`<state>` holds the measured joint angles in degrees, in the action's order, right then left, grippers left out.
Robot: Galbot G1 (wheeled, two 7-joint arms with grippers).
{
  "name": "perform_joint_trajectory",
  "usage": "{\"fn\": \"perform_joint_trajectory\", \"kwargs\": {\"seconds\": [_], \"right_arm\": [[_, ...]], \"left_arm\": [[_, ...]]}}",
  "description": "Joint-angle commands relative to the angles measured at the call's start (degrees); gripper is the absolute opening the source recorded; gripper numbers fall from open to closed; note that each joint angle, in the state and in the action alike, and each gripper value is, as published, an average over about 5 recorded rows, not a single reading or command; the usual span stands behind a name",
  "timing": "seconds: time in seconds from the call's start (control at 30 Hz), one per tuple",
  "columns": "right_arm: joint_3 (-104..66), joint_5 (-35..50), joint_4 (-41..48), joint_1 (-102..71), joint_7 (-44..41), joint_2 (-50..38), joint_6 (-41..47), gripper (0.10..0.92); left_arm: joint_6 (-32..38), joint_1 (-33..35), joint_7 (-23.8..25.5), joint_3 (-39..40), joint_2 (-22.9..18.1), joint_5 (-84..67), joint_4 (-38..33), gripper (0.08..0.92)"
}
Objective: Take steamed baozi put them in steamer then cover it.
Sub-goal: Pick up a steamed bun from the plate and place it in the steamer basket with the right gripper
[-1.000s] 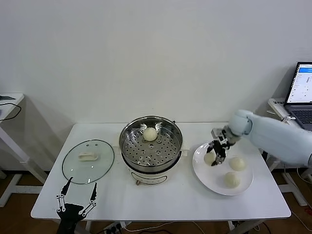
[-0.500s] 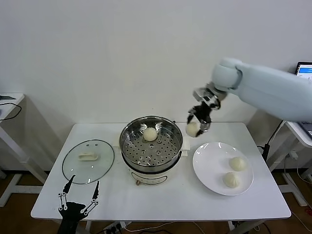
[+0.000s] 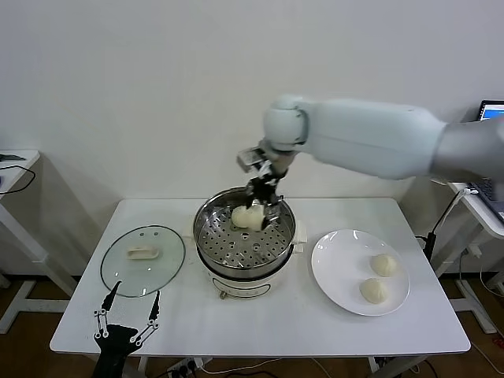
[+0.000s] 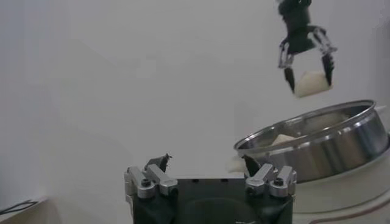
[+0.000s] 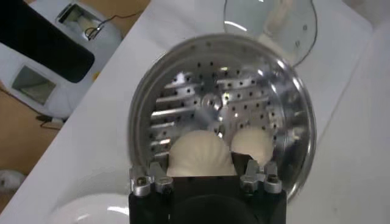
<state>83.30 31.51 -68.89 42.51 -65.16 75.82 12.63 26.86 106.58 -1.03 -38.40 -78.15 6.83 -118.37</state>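
My right gripper (image 3: 262,198) hung over the far part of the steamer (image 3: 244,233), its fingers pinched on a bun (image 3: 250,216). From the right wrist camera that bun (image 5: 200,153) sat right between the finger bases, above the perforated floor. A second bun (image 5: 251,143) lay on the floor just beside it, near the far wall. From the left wrist camera the held bun (image 4: 311,83) showed clear of the steamer's rim (image 4: 317,137), with the gripper (image 4: 306,71) closed on it from above.

The steamer stood on its white pot base (image 3: 246,283) in the middle of the table (image 3: 260,327). To its right lay the plate (image 3: 339,272), carrying two more buns (image 3: 384,264) (image 3: 374,290), one nearer me than the other, apart from each other. To the steamer's left the lid (image 3: 142,260) lay flat on the table, its cream handle (image 3: 142,253) up.

My left gripper (image 3: 124,319) waited at the near edge of the table, in front of the lid, fingers spread and holding nothing; its own camera showed the same (image 4: 207,168).

A laptop (image 3: 493,110) showed at the far right edge, screen lit, but I could not read anything on it. I saw no readable writing on the pot or lid.
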Motion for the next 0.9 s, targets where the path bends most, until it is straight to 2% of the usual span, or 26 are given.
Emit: {"fn": "perform_joint_trajectory", "kwargs": {"seconds": [0.03,0.67,0.77,0.9], "right_arm": [[1.77,1.93,6.42,-4.16,4.37,9.72,1.84,0.696],[1.09,-1.51,12.8,-11.76,7.21,12.75,1.84,0.702],[0.68,-1.46,13.12,-12.3,7.39,12.82,1.74,0.723],[0.52,-1.78,12.68,-11.92,7.47,12.69,1.76,0.792]], "left_arm": [[0.08,0.09,-0.03,-0.14,0.12,-0.19,-0.12,0.823],[0.28,0.33,-0.1,-1.1,0.27,-0.93,-0.27,0.823],[0.28,0.34,-0.11,-1.38,0.23,-0.99,-0.1,0.823],[0.16,0.39,-0.13,-1.6,0.21,-1.34,-0.22,0.823]]}}
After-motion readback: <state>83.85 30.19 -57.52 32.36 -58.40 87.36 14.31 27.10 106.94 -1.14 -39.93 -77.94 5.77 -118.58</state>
